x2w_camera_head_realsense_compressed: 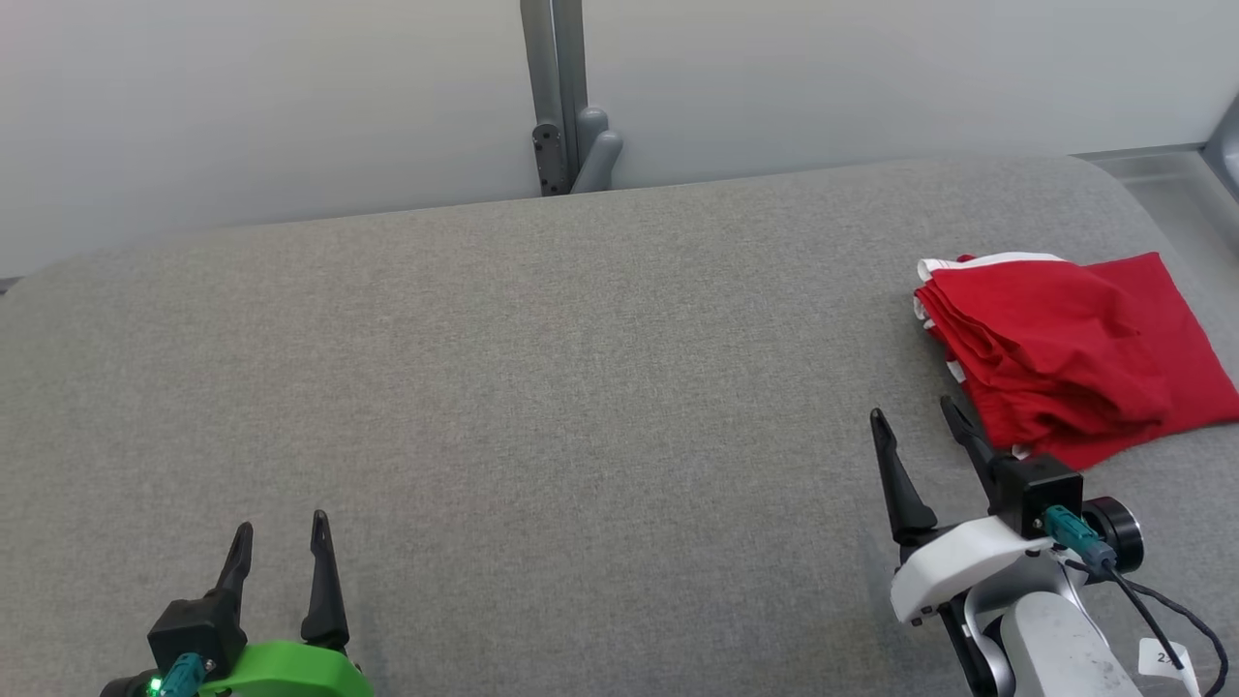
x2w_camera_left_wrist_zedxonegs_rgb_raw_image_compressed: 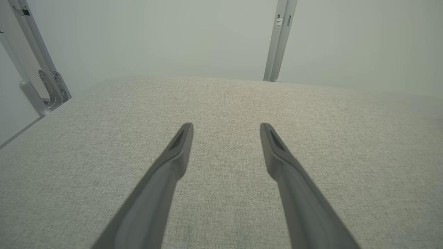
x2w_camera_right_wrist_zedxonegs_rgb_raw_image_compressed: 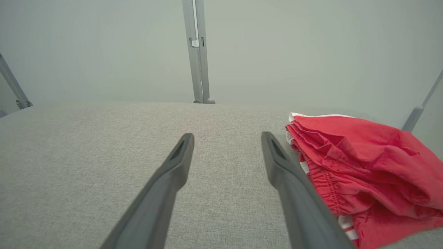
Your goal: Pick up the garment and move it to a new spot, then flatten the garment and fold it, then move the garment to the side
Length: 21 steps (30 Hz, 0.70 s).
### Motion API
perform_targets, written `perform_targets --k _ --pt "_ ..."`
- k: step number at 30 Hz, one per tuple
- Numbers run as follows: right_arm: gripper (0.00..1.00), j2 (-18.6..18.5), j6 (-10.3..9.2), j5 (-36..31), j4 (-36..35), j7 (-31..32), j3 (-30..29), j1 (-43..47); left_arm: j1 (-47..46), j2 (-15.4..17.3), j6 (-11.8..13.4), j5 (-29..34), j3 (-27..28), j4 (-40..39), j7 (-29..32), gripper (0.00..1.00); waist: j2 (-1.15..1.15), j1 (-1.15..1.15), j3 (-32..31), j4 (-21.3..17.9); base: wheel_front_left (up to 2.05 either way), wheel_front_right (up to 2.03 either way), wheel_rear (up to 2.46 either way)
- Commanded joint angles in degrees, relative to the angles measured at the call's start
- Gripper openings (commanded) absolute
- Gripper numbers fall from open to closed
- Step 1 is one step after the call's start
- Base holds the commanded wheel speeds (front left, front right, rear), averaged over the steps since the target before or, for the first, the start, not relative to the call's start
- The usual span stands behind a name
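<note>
grey fabric surface (x2w_camera_head_realsense_compressed: 542,387), broad; red garment (x2w_camera_head_realsense_compressed: 1074,358) with white trim, folded, lying just beside the right gripper (x2w_camera_head_realsense_compressed: 913,409) on its outer right, fingers spread, empty; left gripper (x2w_camera_head_realsense_compressed: 282,523), well apart from garment, fingers spread, empty.

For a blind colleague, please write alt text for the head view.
A folded red garment with white trim lies at the right of a grey fabric surface. The open right end effector is beside it; the open left end effector is at lower left.

Red garment (x2w_camera_head_realsense_compressed: 1074,358) with white trim, folded, lying at surface's right side.
</note>
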Motion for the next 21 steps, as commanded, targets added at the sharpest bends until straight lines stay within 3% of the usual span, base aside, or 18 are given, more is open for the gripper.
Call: perform_targets --k 1,21 --pt "1.00 -0.08 -0.09 0.27 -0.27 -0.13 -0.01 0.79 0.66 0.13 0.09 0.27 -0.02 0.03 -0.14 1.00 0.00 0.00 -0.16 0.29 0.00 0.00 0.00" --pt "1.00 -0.09 -0.10 0.86 1.14 -0.13 -0.62 0.46 0.95 0.12 -1.31 -0.73 -0.83 0.04 -0.14 1.00 0.00 0.00 -0.04 1.69 0.00 0.00 0.00"
